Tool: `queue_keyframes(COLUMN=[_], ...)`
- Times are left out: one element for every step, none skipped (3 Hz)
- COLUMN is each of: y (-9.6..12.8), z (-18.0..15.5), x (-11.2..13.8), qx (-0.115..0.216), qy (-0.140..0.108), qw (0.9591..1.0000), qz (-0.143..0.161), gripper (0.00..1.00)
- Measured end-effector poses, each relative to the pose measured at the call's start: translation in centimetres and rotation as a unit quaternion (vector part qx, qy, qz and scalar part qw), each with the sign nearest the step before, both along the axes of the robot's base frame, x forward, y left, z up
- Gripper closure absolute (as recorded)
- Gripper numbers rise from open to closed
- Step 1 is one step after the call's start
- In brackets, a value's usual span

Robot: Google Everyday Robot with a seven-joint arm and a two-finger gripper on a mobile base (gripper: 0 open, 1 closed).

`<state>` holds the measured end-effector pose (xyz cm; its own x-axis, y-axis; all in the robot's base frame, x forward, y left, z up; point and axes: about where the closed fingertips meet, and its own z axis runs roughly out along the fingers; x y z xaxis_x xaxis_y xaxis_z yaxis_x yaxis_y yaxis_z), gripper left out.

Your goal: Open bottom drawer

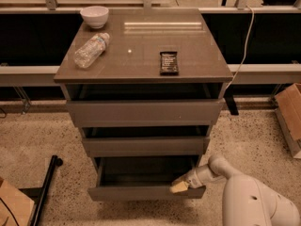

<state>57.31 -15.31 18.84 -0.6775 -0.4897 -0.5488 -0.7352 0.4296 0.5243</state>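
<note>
Bottom drawer (141,192): lowest of three in the cabinet (214,91), pulled out toward the camera. Flat grey-brown front with a matte finish and no handle. Behind the front, the dark box interior is exposed, a shallow rectangular well.

My gripper (179,187): pale yellowish tip at the right end of that drawer's front, on its top edge. Cannot tell whether it clamps the panel or only lies against it. My arm (211,169) is smooth white and tubular, and runs back down to the right into a rounded white shell (256,204).

Middle drawer (145,146) and top drawer (143,113): same plain slab fronts, each with a dark slot showing above it. They look wider than the lowest one.

Cabinet top (141,51): glossy grey-brown slab that catches a streak of light near the back.
- Clear, ribbed plastic bottle (91,50) lying on its side at the left.
- Small round white bowl (94,16) at the back left corner, apart from the bottle.
- Flat dark rectangular packet (169,62), right of centre.

Floor (47,135): speckled, terrazzo-like, beige.
- Black pole (47,185) lying at the lower left.
- Cardboard (13,204) in the lower left corner.
- Another cardboard box (289,112) at the right edge.
- Thin white cable (242,51) hanging behind the cabinet on the right.
</note>
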Motion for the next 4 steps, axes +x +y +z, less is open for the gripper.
queue_keyframes(y=[0.0,0.0,0.0,0.2], z=[0.1,0.5,1.3,1.1], x=[0.0,0.0,0.0,-0.2], qx=[0.0,0.0,0.0,-0.002], qy=[0.0,0.0,0.0,0.006], qw=[1.0,1.0,1.0,1.0], qz=[0.0,0.0,0.0,0.003], gripper=[0.14,0.0,0.0,0.0])
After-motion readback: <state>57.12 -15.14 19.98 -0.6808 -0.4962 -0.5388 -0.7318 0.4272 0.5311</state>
